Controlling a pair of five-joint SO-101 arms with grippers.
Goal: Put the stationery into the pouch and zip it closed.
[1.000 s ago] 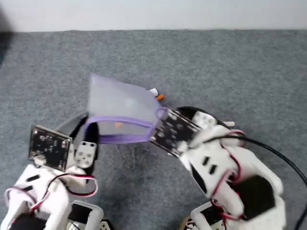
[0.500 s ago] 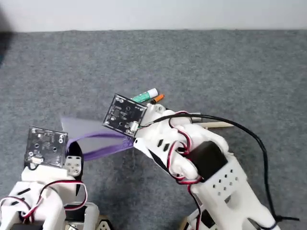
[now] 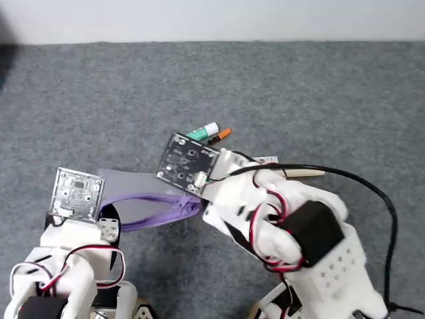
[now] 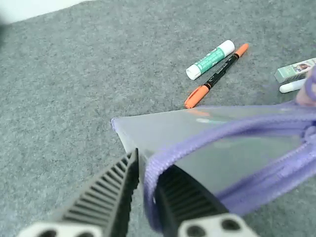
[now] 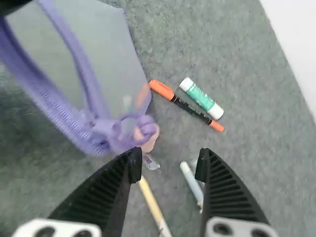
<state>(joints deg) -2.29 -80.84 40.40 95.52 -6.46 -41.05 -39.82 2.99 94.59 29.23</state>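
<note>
Plainly, what mattered was where the stationery lay from my right gripper [image 5: 169,154]. Its jaws stood wide apart with nothing between them, hanging over the table [image 3: 332,86] just past the zip-pull end of the pouch [image 4: 207,138]. The orange pen [image 5: 186,105] and the glue stick [image 5: 200,98] lay side by side, almost touching, with their long axes parallel. They were a little beyond that gripper toward the table's far edge, just off the pouch's far corner. A pencil [image 5: 154,207] and a white pen [image 5: 190,180] lay nearer in, close by the right arm on the side of the table's right edge.

My left gripper [image 4: 147,165] was clamped on the pouch's purple zip rim at the opposite end, toward the table's left edge. The pouch stretched between my two grippers with its mouth gaping. I could not tell whether anything was already inside.

I judged the right arm the nearer one for every loose piece, and that its jaws would need to close across the pen's length, not along it. The surface was a grey, felt-like covering, which I guessed would keep slender things from rolling. Behind the far edge rose a plain white wall [image 3: 212,20].
</note>
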